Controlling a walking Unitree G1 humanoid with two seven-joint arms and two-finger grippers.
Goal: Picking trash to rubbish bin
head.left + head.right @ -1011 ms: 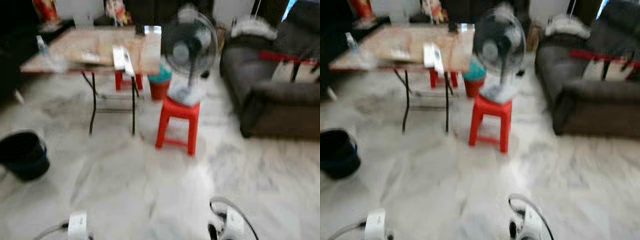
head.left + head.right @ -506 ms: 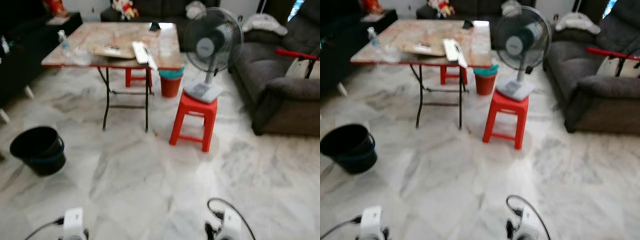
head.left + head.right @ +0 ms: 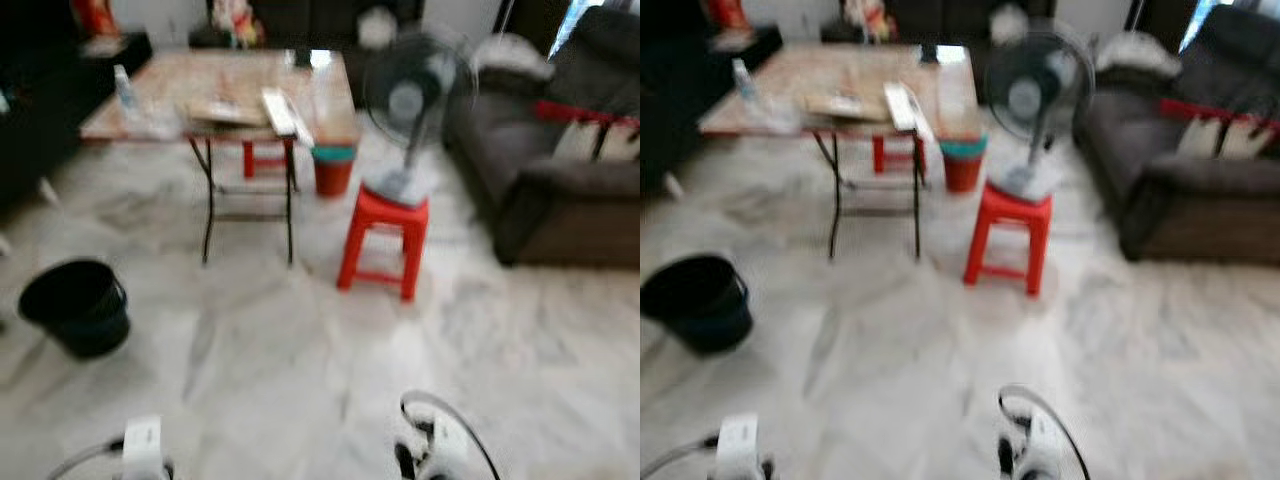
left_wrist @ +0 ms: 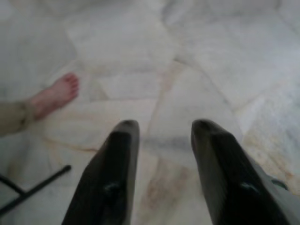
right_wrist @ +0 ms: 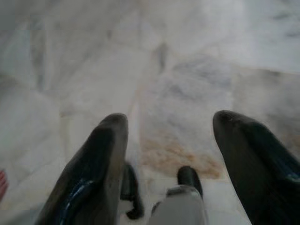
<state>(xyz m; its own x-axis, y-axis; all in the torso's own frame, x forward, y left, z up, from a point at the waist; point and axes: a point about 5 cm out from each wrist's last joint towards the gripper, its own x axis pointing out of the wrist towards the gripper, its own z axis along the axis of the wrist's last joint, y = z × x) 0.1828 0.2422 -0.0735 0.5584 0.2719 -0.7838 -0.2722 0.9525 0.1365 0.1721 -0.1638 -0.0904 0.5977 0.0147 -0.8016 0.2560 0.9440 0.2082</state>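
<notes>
1. Floor (image 3: 300, 340): polished marble-look tiles, pale grey with darker veins and rusty patches, faintly glossy
2. Bucket (image 3: 75, 305), lower left of the frame: black plastic, smooth, dull sheen
3. Stool (image 3: 380, 240), centre: red plastic, smooth
4. Folding table (image 3: 230, 95), upper left: reddish patterned top, glossy with a bright reflection; thin black metal legs
5. Sofa (image 3: 550, 180), upper right: dark grey cloth, matt
6. Left gripper (image 4: 161, 136) and right gripper (image 5: 171, 126): black fingers, smooth, slightly glossy
</notes>
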